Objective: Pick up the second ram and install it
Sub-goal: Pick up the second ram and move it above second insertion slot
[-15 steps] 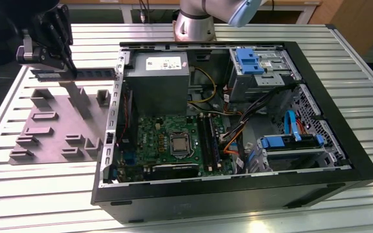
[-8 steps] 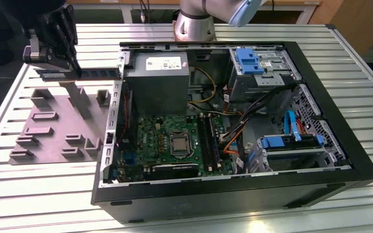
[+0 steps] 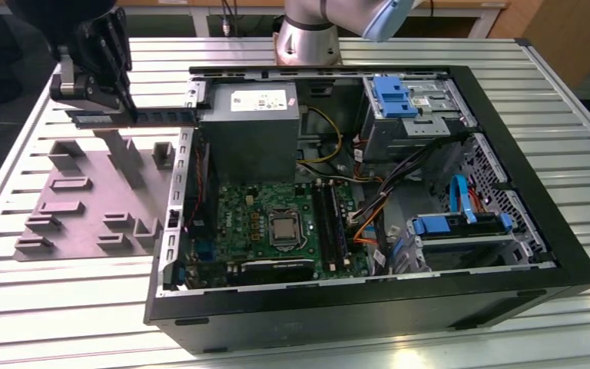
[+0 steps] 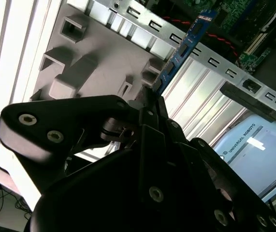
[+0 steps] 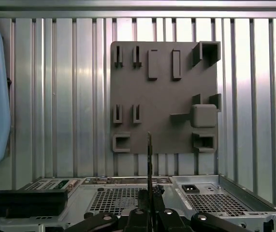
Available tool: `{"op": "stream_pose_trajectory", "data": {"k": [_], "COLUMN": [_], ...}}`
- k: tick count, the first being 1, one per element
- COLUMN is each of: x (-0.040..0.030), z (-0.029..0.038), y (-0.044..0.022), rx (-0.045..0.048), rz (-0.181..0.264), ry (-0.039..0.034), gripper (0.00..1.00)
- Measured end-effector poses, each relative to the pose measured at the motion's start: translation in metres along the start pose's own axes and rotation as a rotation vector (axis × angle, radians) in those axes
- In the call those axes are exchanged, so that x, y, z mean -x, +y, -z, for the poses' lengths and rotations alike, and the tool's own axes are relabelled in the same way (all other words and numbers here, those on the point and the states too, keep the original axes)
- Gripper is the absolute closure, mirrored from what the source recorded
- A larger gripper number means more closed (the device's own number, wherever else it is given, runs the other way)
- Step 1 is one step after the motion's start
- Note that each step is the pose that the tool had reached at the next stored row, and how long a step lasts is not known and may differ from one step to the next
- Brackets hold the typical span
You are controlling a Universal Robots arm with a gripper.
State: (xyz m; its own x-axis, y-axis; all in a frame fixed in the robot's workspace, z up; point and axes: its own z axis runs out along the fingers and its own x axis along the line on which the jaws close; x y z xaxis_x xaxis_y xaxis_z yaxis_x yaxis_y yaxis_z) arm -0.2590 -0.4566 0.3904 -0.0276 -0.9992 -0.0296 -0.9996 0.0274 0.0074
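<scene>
The second ram [image 3: 162, 115] is a long, thin, flat board. In the second wrist view [image 4: 182, 46] it looks blue-green with a row of small black chips, and in the first wrist view [image 5: 149, 154] it is a fine dark line seen edge-on. It hangs level in the air, clear of the desk [image 3: 59, 323], with one end near the upper corner of the computer case [image 3: 377, 307]. The matte black gripper [image 3: 101, 106] has its jaws pinched narrow on the stick's flat faces. Below lies the mauve-grey plastic fixture plate [image 3: 80, 204], studded with raised blocks and slots, flat on the ribbed metal desk. In the open case are a green motherboard [image 3: 249, 219] and a grey boxy power supply [image 3: 254, 131].
</scene>
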Motion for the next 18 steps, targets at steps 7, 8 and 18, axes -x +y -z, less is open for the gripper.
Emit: {"op": "stream_pose_trajectory", "data": {"k": [7,8,18], "x": [0.0002,0.0003,0.0006], "z": [0.0001,0.0001,0.0001], "y": [-0.0086,-0.0097,-0.0207], "rx": [0.0000,0.0001,0.0001], "rz": [0.000,0.000,0.000], "ry": [0.0000,0.0001,0.0001], "gripper": [0.86,0.86,0.86]}}
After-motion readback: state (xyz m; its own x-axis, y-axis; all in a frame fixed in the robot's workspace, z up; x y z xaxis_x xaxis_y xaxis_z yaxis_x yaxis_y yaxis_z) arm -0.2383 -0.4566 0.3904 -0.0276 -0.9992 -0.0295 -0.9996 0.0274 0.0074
